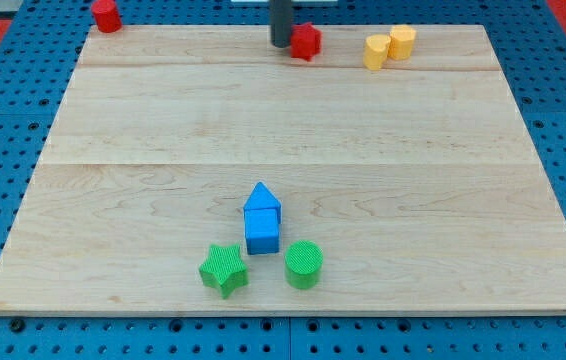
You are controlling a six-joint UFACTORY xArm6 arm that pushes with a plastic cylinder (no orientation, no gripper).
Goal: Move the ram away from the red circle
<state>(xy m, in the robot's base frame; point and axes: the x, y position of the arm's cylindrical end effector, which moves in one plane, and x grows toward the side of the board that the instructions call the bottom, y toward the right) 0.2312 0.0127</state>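
Note:
The red circle (106, 15) stands at the board's top left corner. My tip (281, 44) rests on the board at the top edge, near the middle, far to the right of the red circle. A second red block (307, 41), whose shape I cannot make out, sits right against the tip's right side.
Two yellow blocks (376, 51) (401, 42) sit side by side at the top right. A blue house-shaped block (262, 199) and a blue cube (262, 232) touch near the bottom centre, with a green star (224, 269) and a green circle (304, 264) below them.

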